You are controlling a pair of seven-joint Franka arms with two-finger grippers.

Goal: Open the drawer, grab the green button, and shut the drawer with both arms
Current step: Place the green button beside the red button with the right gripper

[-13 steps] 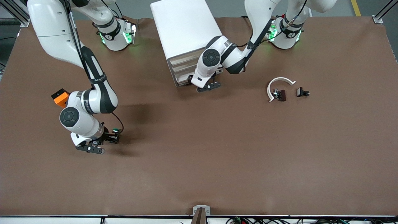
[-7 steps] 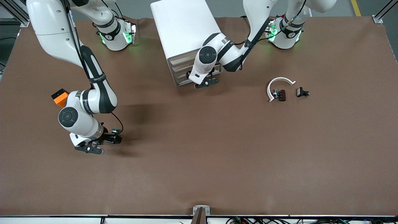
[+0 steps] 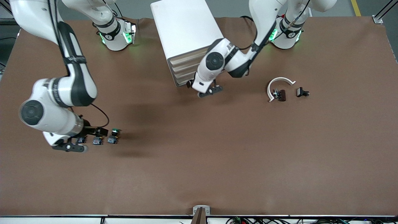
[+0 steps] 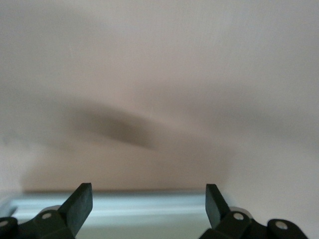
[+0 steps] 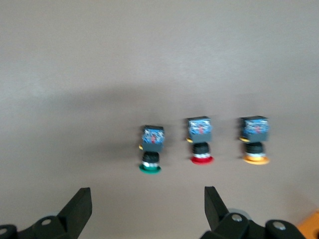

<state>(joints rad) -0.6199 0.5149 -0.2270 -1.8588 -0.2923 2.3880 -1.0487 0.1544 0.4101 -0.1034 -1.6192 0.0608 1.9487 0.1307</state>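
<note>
1. The button [image 3: 113, 135] lies on its side on the desk [image 3: 217, 161] toward the right arm's end, green cap pointing away from the front camera, block base nearer it.
2. It ends a row of three: the red-capped button [image 5: 200, 140] lies beside it, the yellow-capped button [image 5: 255, 140] next along, all apart and parallel.
3. The right pincer [image 3: 88, 137] hovers over that row with jaws wide and empty; the green button sits free at the row's end toward the desk's middle.
4. The left pincer [image 3: 207, 90], jaws wide and holding nothing, stands just in front of the cabinet [image 3: 186, 40], whose drawer [image 3: 186, 73] looks flush with its neighbours.
5. The left arm is far closer to the drawer; the right to the button.
</note>
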